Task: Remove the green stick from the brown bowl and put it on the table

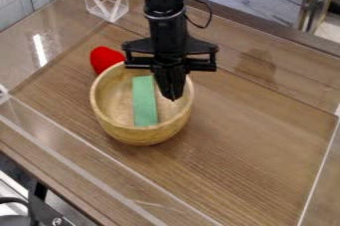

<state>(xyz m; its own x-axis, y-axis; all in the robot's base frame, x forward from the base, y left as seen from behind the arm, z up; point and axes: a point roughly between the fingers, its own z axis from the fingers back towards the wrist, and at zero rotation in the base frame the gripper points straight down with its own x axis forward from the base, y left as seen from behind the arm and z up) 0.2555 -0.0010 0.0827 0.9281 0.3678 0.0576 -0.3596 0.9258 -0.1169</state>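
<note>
The green stick (143, 102) lies flat inside the brown bowl (111, 128), running from the far rim toward the near rim. The bowl stands on the table (253, 160), left of centre. My gripper (172, 89) points straight down into the right half of the bowl, just right of the stick. Its dark fingers are pressed together into one tip and hold nothing. Whether the tip touches the bowl's inside wall I cannot tell.
A small red object (102, 58) sits on the table just behind the bowl's left side. A clear plastic stand (106, 5) is at the back left. Low clear walls (54, 160) edge the tabletop.
</note>
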